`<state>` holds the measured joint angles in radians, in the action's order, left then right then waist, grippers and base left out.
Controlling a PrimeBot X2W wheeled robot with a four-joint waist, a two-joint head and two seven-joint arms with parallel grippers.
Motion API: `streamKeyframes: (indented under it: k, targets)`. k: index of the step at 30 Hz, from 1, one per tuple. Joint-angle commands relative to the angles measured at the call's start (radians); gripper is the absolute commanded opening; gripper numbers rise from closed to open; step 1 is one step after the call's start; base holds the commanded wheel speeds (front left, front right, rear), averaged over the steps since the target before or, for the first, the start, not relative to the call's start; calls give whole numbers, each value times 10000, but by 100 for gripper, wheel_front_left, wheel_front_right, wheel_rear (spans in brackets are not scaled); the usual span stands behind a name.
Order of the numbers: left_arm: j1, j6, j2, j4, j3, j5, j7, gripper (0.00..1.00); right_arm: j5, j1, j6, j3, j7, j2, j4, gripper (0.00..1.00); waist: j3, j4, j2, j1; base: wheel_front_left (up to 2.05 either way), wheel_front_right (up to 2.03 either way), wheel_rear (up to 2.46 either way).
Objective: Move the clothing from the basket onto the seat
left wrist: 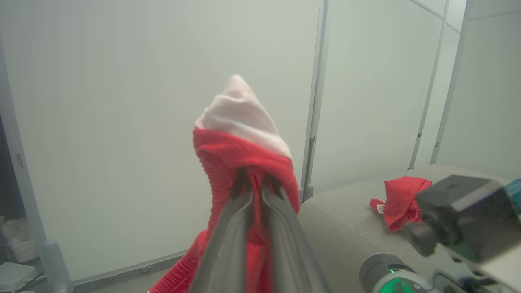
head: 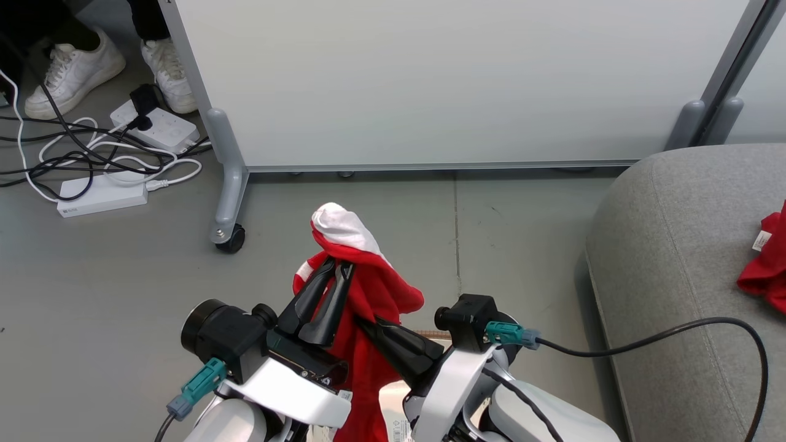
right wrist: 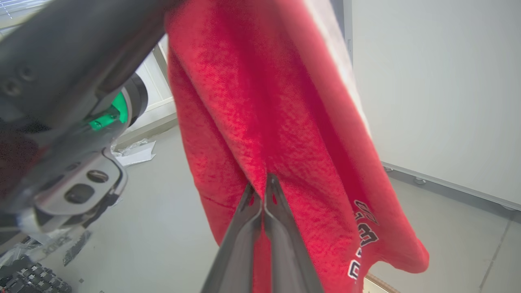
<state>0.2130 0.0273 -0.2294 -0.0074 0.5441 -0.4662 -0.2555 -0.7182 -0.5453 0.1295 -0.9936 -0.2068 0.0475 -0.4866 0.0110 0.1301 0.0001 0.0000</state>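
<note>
My left pincer point(head: 334, 267) is pinched shut on the upper part of a red garment point(head: 381, 291), whose white-trimmed end pokes up above my fingertips. My right pincer point(head: 363, 320) is closed too, its tips nipping a fold of the same cloth lower down, near my left one. The garment hangs in the air between my arms, over the grey floor point(head: 123, 294), in front of the white partition point(head: 430, 80) and apart from the seat point(head: 669, 258) on my right. A second red piece point(head: 766, 261) lies crumpled on the seat, back from its rounded corner.
</note>
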Motion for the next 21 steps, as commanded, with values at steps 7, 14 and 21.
streamKeyframes:
  k: [7, 14, 21]
  targets:
    - [107, -61, -74, -98, 39, 98, -30, 100, -264, -241, 22, 702, -518, 63, -205, 0, -28, -199, -1, 0, 0, 0, 0]
    - [-193, -234, -280, -329, 287, 48, 107, 100, 343, -245, 24, 2450, -610, 59, -72, 0, 55, -564, -1, 0, 0, 0, 0]
    - [-478, -584, -678, -297, 916, 319, 507, 100, 1378, 149, 24, 4158, -594, 59, -287, 0, 172, -851, -1, 0, 0, 0, 0]
